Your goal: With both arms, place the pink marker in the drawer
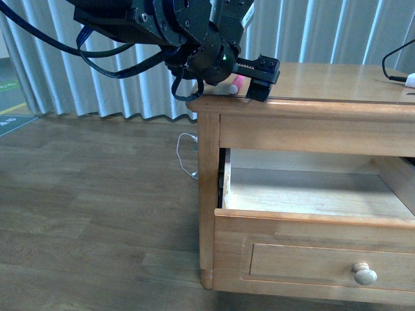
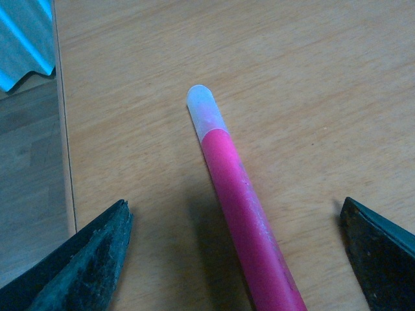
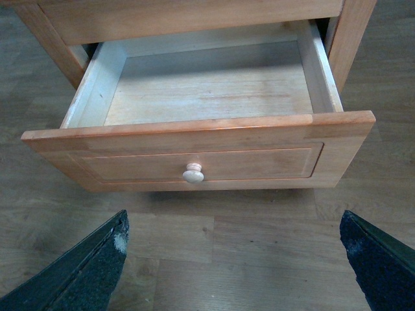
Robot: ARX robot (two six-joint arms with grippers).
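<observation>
Left arm (image 1: 185,29) lowered over the desk's (image 1: 337,81) left edge, jaws open astride the pink marker (image 2: 237,188); right jaws open, facing down at the open drawer (image 3: 259,162)

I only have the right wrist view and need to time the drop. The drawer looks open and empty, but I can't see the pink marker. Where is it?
Observer: The pink marker lies flat on the table top, near its left front corner.
Operator: Has the left gripper got it?
Observer: No. The left gripper is open, with its fingers either side of the marker and not touching it.
Operator: Anything else up there?
Observer: A white plug on a black cable sits at the top's far right edge, well away from the marker.
</observation>
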